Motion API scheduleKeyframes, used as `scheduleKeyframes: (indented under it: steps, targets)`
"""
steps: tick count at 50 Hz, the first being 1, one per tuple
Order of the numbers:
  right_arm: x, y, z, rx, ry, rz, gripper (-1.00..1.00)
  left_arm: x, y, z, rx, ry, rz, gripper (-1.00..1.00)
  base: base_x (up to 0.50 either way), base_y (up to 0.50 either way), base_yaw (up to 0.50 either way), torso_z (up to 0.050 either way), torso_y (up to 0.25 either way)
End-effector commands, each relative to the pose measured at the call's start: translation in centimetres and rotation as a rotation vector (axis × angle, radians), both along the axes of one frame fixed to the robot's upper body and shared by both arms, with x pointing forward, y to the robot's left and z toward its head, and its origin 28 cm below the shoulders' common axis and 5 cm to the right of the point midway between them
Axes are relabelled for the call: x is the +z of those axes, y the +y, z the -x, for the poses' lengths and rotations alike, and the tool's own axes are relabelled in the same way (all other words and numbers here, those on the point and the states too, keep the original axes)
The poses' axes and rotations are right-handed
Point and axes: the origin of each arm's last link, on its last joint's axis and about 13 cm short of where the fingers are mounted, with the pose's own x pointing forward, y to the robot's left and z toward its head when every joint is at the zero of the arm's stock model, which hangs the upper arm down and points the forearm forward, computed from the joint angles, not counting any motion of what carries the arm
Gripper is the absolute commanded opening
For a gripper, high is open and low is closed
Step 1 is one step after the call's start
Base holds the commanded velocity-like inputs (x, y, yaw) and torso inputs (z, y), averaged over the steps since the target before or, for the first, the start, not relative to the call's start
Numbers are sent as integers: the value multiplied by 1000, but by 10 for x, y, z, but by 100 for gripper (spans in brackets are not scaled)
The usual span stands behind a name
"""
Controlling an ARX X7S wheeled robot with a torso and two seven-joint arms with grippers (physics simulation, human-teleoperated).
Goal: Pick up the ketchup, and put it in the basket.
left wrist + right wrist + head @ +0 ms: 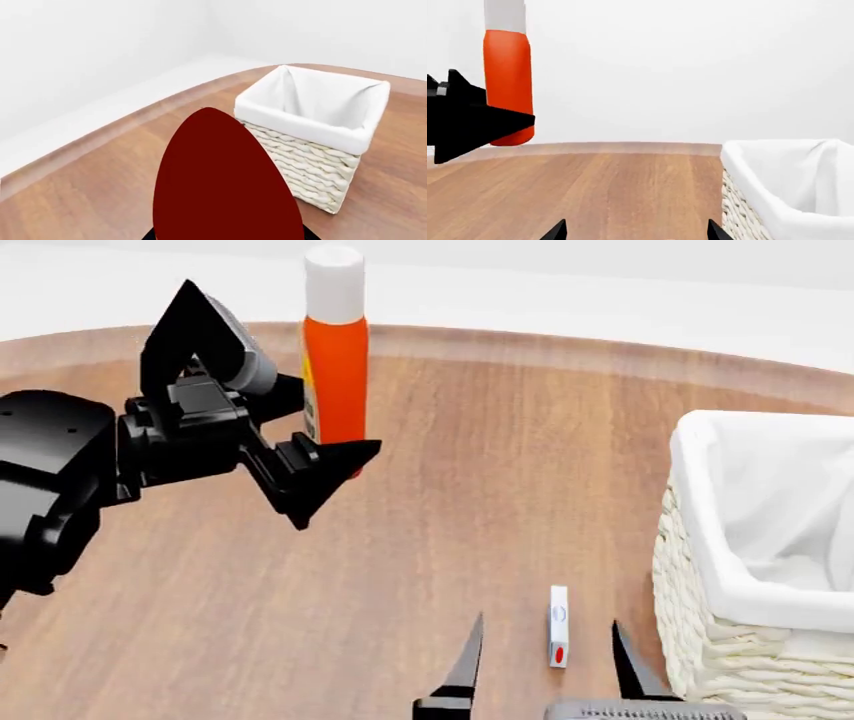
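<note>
Ketchup (pixel 335 360) clamped in left gripper (pixel 310 455), basket (pixel 707 570) apart

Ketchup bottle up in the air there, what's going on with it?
The left gripper has the ketchup clamped low on its body and is holding it upright, lifted clear of the wooden table. The basket sits off toward the robot's right, and the bottle is not over it yet. The right gripper is open and empty near the basket, with a small white box lying on the table between its fingers.
</note>
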Motion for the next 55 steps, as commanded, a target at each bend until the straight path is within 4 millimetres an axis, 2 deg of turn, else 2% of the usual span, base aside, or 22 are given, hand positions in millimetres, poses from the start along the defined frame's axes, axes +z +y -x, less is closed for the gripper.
scheduleKeyframes:
  steps: [1,9,13,17,19,22,26,29,42,55]
  targets:
    - [47,3,13,64,-16,21,100,-17,-2,2,-8,22,18,-100,0,0,0,0,0]
    - [93,1,26,136,18,56,100,-27,-5,4,-66,24,-12,-100,0,0,0,0,0]
    - [124,-3,26,202,46,-53,100,-30,-4,4,-58,34,-10,-100,0,0,0,0,0]
    - [142,-3,27,220,50,-60,100,-32,-3,5,-53,39,-12,-100,0,0,0,0,0]
    - [151,-3,26,252,49,-92,100,-33,-3,5,-51,42,-12,-100,0,0,0,0,5]
    - [171,-1,22,269,16,-44,100,-34,-2,5,-52,44,-16,-100,0,0,0,0,0]
    - [182,1,13,283,17,-47,100,-34,-1,5,-54,49,-13,-100,0,0,0,0,0]
    - [182,3,4,294,21,5,100,-34,-2,5,-62,50,-10,-100,0,0,0,0,0]
    - [189,6,-32,321,25,-12,100,-40,-3,7,-75,65,-29,-100,0,0,0,0,0]
    - [186,11,-52,339,61,-46,100,-40,-4,8,-81,68,-30,-100,0,0,0,0,1]
